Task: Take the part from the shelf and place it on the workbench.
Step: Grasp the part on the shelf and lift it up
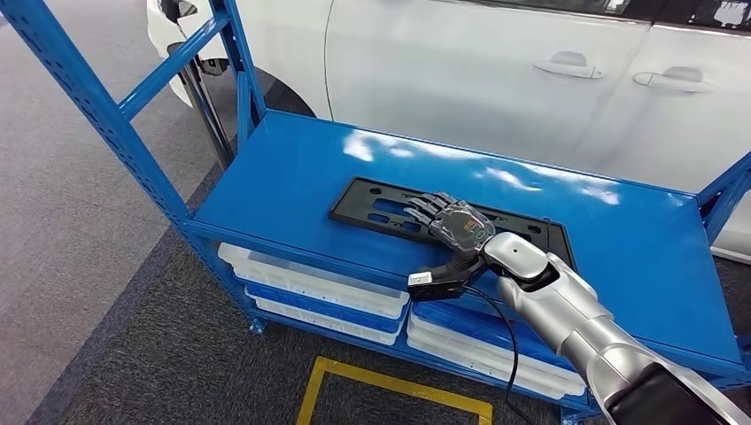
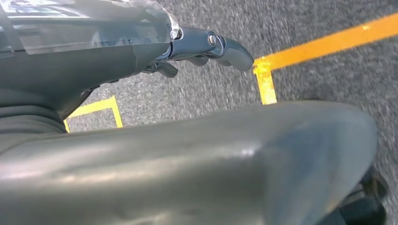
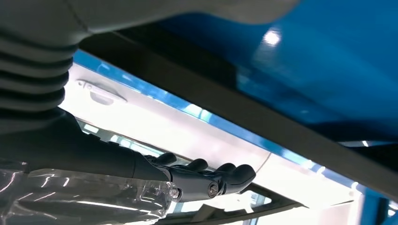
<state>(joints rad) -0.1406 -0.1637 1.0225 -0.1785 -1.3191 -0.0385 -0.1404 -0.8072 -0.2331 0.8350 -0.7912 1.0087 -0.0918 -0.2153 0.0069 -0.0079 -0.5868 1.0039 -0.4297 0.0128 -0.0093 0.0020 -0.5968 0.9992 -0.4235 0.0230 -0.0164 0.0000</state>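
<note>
Fingers of the right hand [image 1: 447, 223], dark and spread flat, hover above the flat black rectangular plastic frame part [image 1: 381, 211] without gripping it. That part lies mid-frame on the glossy blue metal shelf [image 1: 292, 168], near its front edge, with bare blue surface around. Lower down, the left hand [image 2: 206, 49] hangs over grey carpet with fingers loosely curled, holding nothing.

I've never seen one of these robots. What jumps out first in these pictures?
The bright blue shelf fills the middle of the head view, with a flat black part lying on its top. The silver right arm reaches in from the lower right, its right robot hand spread over the part. Behind the shelf stands a white car.
</note>
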